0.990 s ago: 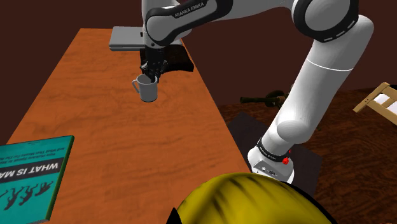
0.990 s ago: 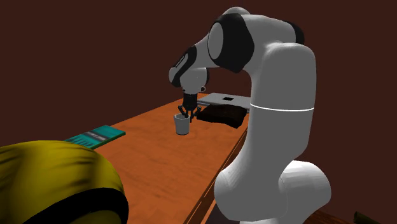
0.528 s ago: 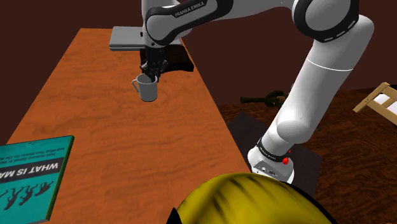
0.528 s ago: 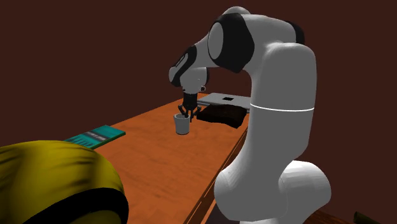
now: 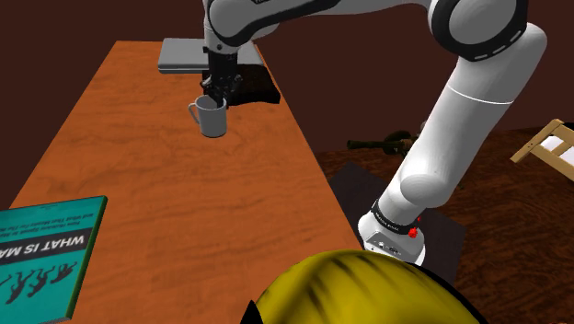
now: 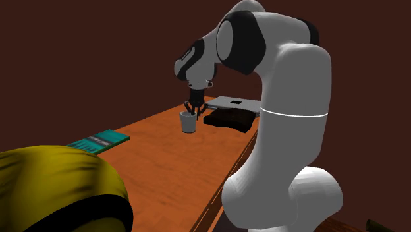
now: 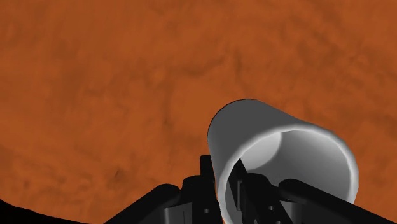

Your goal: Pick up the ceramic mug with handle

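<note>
A grey mug [image 5: 212,119] with its handle toward the shoulder view's left hangs just above the orange wooden table [image 5: 156,184]. My black gripper [image 5: 216,98] comes down on it from above and is shut on its rim. In the second exterior view the mug [image 6: 189,123] hangs under the gripper [image 6: 192,112], near the table's far end. The wrist view has the mug [image 7: 254,133] tilted toward the camera, and the gripper [image 7: 230,182] pinches its wall, one finger inside and one outside.
Behind the mug lie a flat grey slab [image 5: 179,55] and a black block [image 5: 256,87]. A teal book [image 5: 46,253] lies at the table's near corner. A yellow rounded thing [image 5: 368,290] fills the foreground. The table's edge [image 5: 308,166] runs beside the arm's stand.
The gripper has risen a little with the mug in it, so the mug has come up off the tabletop. Nothing else has moved.
</note>
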### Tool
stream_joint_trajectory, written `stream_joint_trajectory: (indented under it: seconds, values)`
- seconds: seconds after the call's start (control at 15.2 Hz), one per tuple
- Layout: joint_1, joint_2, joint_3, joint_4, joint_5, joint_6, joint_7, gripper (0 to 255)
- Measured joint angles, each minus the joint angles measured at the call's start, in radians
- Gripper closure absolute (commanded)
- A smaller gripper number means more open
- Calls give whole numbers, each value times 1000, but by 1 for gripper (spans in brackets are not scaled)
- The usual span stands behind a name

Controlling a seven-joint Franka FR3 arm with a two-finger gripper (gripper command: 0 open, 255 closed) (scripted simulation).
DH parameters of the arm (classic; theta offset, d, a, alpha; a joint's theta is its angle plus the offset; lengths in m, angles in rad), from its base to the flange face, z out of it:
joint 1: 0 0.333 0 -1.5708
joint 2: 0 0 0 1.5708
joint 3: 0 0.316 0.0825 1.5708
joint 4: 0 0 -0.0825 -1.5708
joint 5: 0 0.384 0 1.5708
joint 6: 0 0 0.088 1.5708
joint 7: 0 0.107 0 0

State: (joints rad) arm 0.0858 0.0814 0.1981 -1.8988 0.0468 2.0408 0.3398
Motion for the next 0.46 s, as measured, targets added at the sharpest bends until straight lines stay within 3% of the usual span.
stream_joint_trajectory:
  seconds: [0.46]
  values:
    - [-1, -17, 0, 70, 2, -87, 2, 255]
